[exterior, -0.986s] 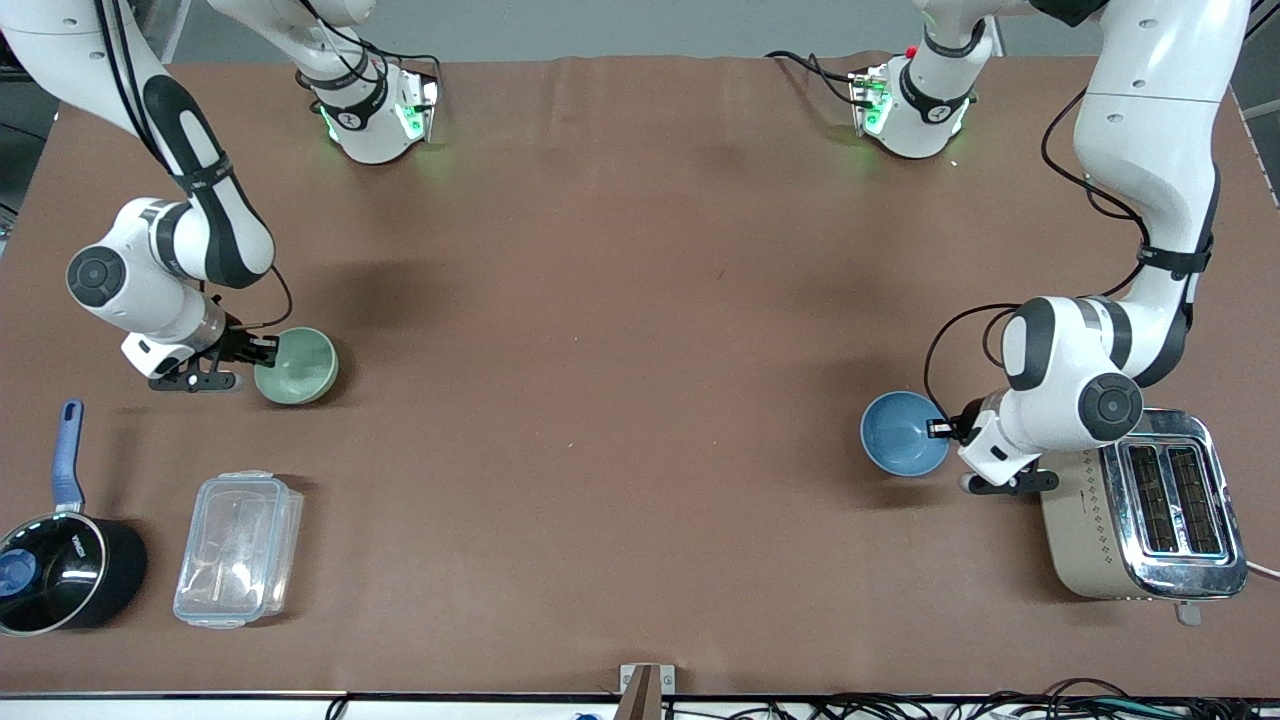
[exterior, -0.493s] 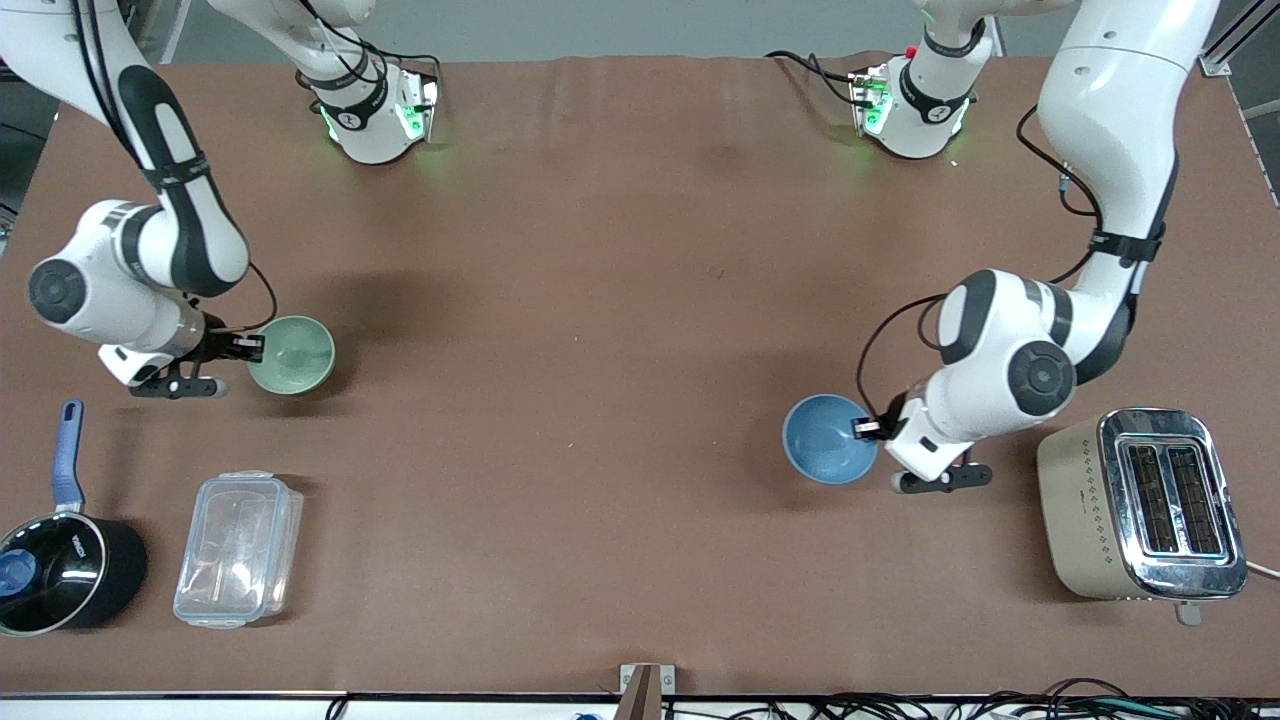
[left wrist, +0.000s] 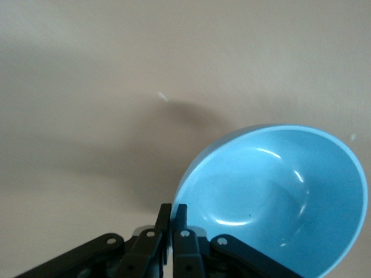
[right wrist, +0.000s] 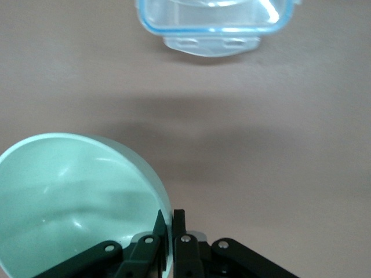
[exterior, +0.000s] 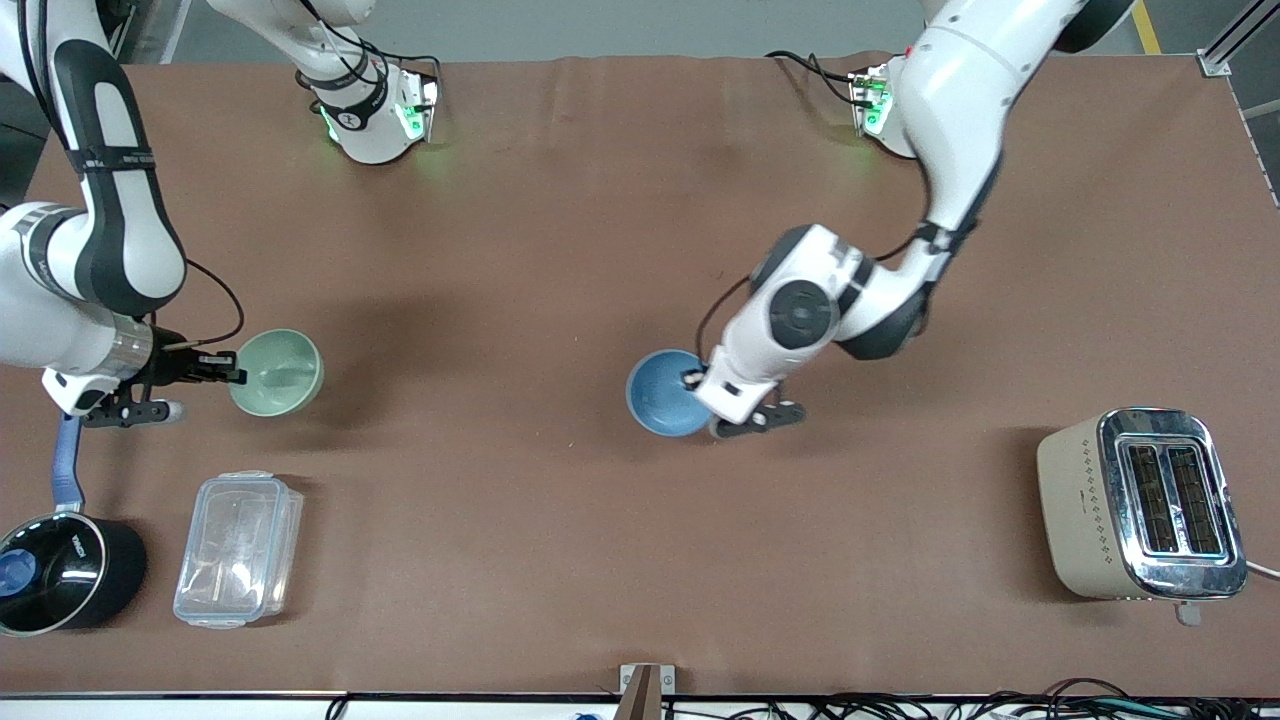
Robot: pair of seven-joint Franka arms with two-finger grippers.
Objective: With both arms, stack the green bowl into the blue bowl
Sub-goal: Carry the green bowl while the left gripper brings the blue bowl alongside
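My left gripper (exterior: 692, 380) is shut on the rim of the blue bowl (exterior: 663, 393) and holds it above the middle of the table. In the left wrist view the blue bowl (left wrist: 278, 197) is tilted, its rim pinched by the gripper (left wrist: 173, 209). My right gripper (exterior: 232, 371) is shut on the rim of the green bowl (exterior: 280, 372) and holds it above the table at the right arm's end. In the right wrist view the green bowl (right wrist: 75, 197) has its rim between the fingers of the gripper (right wrist: 172, 217).
A clear plastic lidded container (exterior: 238, 548) lies nearer the front camera than the green bowl; it also shows in the right wrist view (right wrist: 214, 23). A black saucepan with a blue handle (exterior: 60, 560) stands beside it. A toaster (exterior: 1140, 505) stands at the left arm's end.
My left gripper has carried the blue bowl from beside the toaster toward the table's middle. My right gripper has lifted the green bowl and drifted slightly toward the right arm's end.
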